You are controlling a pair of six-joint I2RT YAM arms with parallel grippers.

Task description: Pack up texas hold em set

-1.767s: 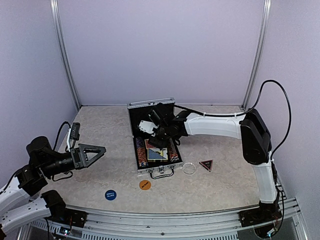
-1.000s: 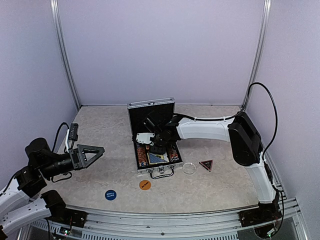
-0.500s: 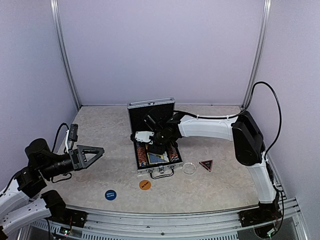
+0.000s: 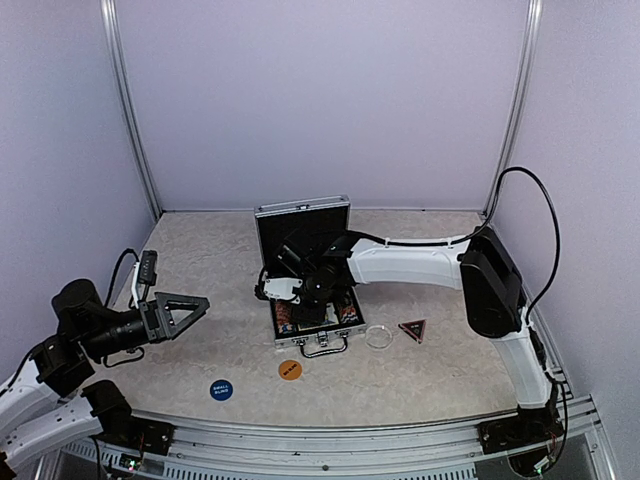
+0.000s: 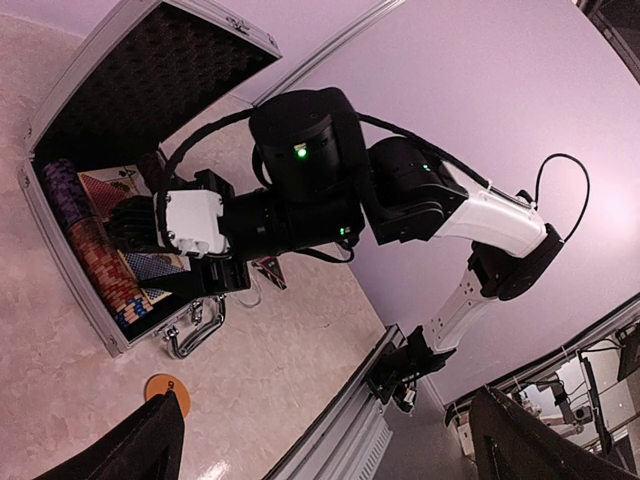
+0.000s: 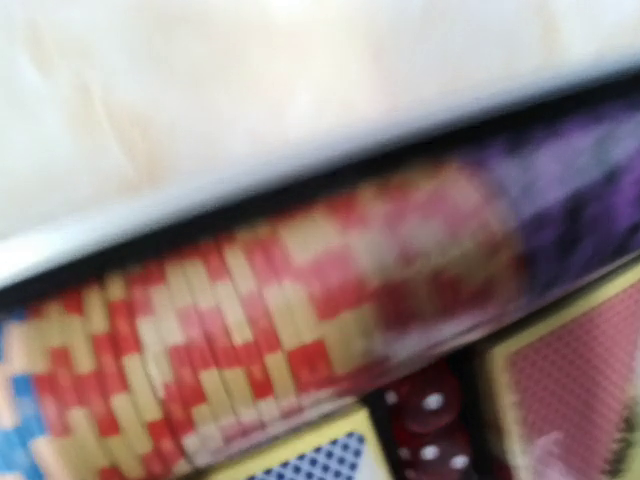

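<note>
Pale marbled table [image 4: 200, 260] carries the open silver briefcase [image 4: 300, 222] at its centre. Over the last second or so the right tool [image 4: 268, 290] has swung from above the card decks [image 6: 560, 390] to the case's 9 o'clock edge, low over the striped poker chips [image 6: 250, 300]; it is part open, but its blurred view leaves me unable to tell whether it holds anything. Left tool [image 4: 195, 306] stays wide and empty at 8 o'clock, and packing looks unfinished: clear disc [image 4: 379, 336] and dark triangle [image 4: 412, 330] lie at the case's 4 o'clock, orange disc [image 4: 290, 370] and blue disc [image 4: 221, 389] toward 6 and 7.
</note>
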